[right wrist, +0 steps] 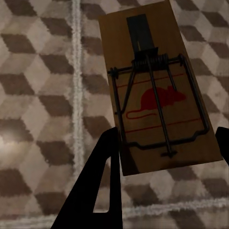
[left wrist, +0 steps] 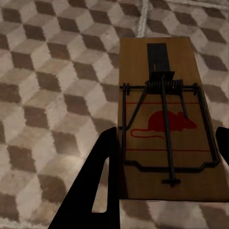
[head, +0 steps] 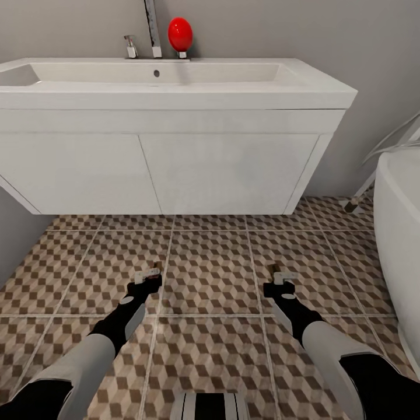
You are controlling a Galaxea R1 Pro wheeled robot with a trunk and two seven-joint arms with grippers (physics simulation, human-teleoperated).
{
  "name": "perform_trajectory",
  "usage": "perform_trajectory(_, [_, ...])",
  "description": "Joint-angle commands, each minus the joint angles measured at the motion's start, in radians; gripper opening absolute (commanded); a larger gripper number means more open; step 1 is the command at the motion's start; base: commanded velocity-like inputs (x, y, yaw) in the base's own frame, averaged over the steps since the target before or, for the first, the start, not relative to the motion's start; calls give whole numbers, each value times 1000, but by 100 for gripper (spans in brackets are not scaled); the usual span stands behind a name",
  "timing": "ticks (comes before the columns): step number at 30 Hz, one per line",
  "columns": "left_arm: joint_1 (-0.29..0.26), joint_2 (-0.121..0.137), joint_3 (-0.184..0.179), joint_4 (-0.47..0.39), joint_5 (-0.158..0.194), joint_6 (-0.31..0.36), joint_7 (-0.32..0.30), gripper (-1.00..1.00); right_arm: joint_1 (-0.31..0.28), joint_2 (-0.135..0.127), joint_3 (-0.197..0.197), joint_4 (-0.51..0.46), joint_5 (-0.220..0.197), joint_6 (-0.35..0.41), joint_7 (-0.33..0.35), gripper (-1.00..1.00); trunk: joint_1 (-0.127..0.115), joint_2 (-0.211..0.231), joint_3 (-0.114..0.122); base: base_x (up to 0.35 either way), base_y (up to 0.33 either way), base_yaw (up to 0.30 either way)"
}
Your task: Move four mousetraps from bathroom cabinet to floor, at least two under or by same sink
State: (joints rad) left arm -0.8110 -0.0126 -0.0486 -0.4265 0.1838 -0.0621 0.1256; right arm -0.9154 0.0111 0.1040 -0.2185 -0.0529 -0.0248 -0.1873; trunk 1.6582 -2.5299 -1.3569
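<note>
Two mousetraps show, each a brown wooden base with a wire spring and a red mouse print. My left gripper (head: pixel 147 280) is shut on one mousetrap (head: pixel 153 270), low over the cube-patterned bathroom floor (head: pixel 210 274). In the left wrist view this mousetrap (left wrist: pixel 160 119) sits between the black fingers (left wrist: pixel 98 186) of the left gripper (left wrist: pixel 167 138). My right gripper (head: pixel 279 286) is shut on the other mousetrap (head: pixel 274 270). The right wrist view shows that mousetrap (right wrist: pixel 152 95) tilted in the right gripper (right wrist: pixel 164 140). The white sink (head: pixel 169 87) on its two-door vanity (head: pixel 163 169) stands just ahead of both grippers.
A chrome tap (head: pixel 153 26) and a red egg-shaped object (head: pixel 180 34) stand on the sink's back edge. A white bathtub (head: pixel 402 233) closes off the right side. A slanted white leg with a small brown foot (head: pixel 352 204) stands beside the tub. A grey wall runs along the left.
</note>
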Motion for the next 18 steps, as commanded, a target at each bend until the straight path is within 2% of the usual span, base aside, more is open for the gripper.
perform_trajectory(1, [0, -2, -5, -6, 10, -2, 13, -100, -1, -1, 9, -2, -5, 3, -6, -100, 0, 0, -1, 0, 0, 0])
perform_trajectory(6, [-1, -8, -5, -15, 13, -5, 11, -100, 0, -2, 9, -7, -5, 9, -6, -100, 0, 0, -1, 0, 0, 0])
perform_trajectory(10, [-1, -9, -6, -27, 22, -52, 10, -100, 0, -2, 9, -8, -5, 9, -6, -100, 0, 0, -1, 0, 0, 0])
perform_trajectory(15, [0, -9, 2, -38, 36, -279, 29, -100, 0, -2, 9, -9, -5, 6, -6, -100, 0, 0, -1, 0, 0, 0])
perform_trajectory(18, [-1, -12, 25, -43, 94, -330, 72, -100, 0, -1, 9, -9, -5, 5, -6, -100, 0, 0, -1, 0, 0, 0])
